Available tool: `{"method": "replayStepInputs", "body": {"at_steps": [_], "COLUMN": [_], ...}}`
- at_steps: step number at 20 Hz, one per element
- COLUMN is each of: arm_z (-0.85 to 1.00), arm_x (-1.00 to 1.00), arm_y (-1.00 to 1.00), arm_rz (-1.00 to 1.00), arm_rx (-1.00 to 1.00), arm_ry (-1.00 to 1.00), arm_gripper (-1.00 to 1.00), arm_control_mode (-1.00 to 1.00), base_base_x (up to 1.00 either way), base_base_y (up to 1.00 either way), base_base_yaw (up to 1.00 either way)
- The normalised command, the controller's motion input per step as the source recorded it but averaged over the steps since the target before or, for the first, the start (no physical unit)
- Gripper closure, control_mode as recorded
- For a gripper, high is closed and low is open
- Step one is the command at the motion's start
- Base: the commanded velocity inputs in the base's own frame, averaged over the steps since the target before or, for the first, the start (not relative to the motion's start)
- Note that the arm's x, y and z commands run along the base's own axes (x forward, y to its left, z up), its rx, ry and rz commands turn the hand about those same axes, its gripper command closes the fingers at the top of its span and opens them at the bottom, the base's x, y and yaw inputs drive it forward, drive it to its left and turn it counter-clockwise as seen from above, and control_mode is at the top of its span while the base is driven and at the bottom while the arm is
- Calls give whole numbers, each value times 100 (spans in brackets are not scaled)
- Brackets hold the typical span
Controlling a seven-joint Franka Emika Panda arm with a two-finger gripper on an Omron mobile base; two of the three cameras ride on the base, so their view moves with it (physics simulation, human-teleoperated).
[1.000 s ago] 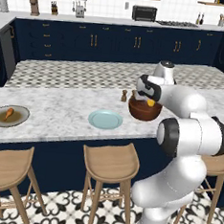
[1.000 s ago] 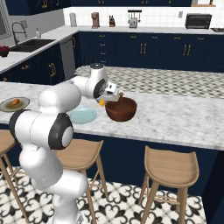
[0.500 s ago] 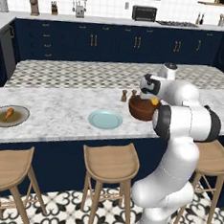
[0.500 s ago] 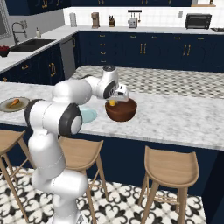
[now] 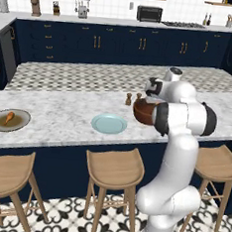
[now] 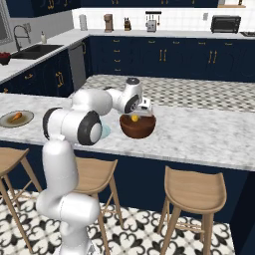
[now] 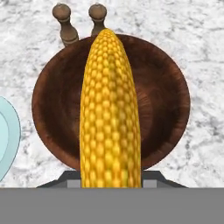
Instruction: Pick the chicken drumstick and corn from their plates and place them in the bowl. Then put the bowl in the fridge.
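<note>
My gripper [image 6: 141,110] is shut on the yellow corn [image 7: 110,109] and holds it just above the dark wooden bowl [image 7: 168,100]. In the right base view the corn [image 6: 135,118] hangs over the middle of the bowl [image 6: 138,127]. In the left base view my forearm covers part of the bowl [image 5: 143,112]. The orange-brown chicken drumstick [image 5: 9,116] lies on the brownish-grey plate [image 5: 17,125] far to the left. The light blue plate [image 5: 109,123] next to the bowl is bare. The fridge is out of view.
Two small wooden shakers [image 7: 65,22] stand just behind the bowl. Three wooden stools [image 5: 114,168] line the island's near side. Behind the island runs a navy cabinet wall with a toaster oven [image 5: 150,13].
The corn has travelled sideways from the bowl's rim to over its middle. My elbow has swung up and around. Bowl, plates and drumstick stay put.
</note>
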Motion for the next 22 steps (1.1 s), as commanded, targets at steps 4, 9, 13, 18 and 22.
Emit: {"method": "replayStepInputs", "body": {"at_steps": [4,9,13,18,22], "arm_z": [-41,-41,-41,-30,-1], "arm_x": [16,26,27,24,6], "arm_y": [0,0,0,1,0], "arm_rz": [0,0,0,0,0], "arm_rx": [0,0,0,-1,0], "arm_ry": [0,0,0,0,0], "arm_gripper": [100,100,100,-100,-100], "arm_control_mode": [-100,-100,-100,-100,-100], "base_base_x": [0,0,0,0,0], "base_base_y": [0,0,0,0,0], "base_base_yaw": [0,0,0,0,0]}}
